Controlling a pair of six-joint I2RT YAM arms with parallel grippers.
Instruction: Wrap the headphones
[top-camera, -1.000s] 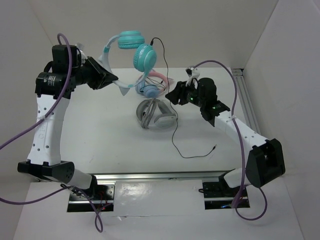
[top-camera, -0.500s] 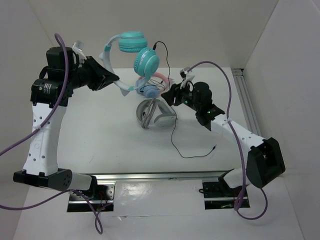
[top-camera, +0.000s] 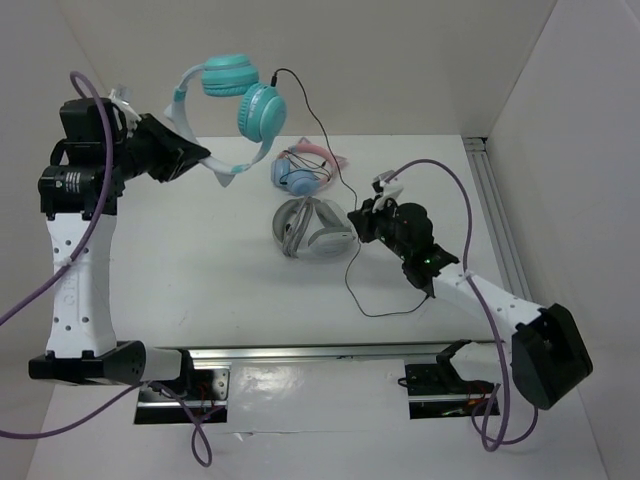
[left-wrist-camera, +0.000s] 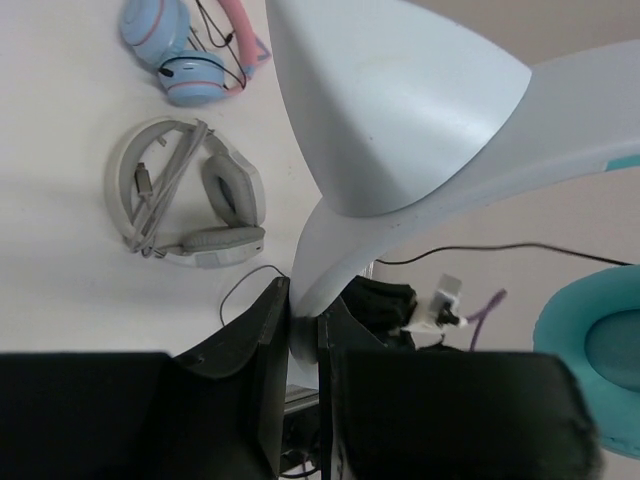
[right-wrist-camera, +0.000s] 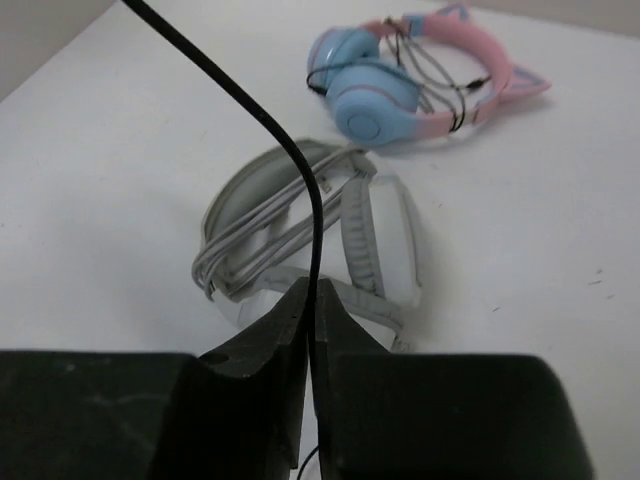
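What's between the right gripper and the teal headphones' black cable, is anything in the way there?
Nothing visible. The right gripper is shut on the black cable, and the left gripper holds the teal headphones by the headband. The grey-and-white headphones lie on the table beyond, not between.

The left wrist view's edges crop most of the headphones (left-wrist-camera: 400, 130)

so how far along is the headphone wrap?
Done: the teal headphones are off the table, left gripper clamped on the headband. In hand: right gripper is pinched on the black cable. Left: no cable turns show around the headband, and the plug end lies loose on the table, so the winding itself hasn't started.
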